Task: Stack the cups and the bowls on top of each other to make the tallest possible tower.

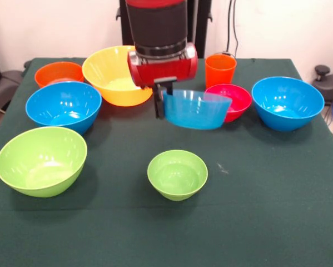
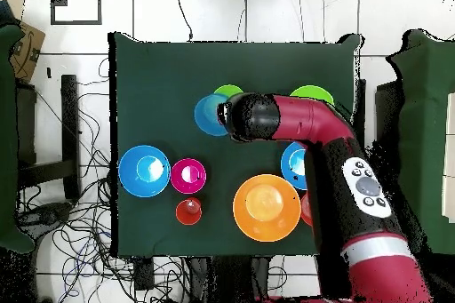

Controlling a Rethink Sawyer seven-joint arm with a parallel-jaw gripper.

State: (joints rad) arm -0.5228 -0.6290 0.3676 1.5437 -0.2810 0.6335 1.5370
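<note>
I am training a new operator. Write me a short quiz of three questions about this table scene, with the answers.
1. True or false: the pincer holds a blue bowl tilted, lifted off the table.
2. In the front view, what stands just beyond the red-pink bowl? A. an orange cup B. a purple plate C. a white mug
3. Fill in: not counting the held one, ____ bowls rest on the table.

Key: 1 true; 2 A; 3 seven.
</note>
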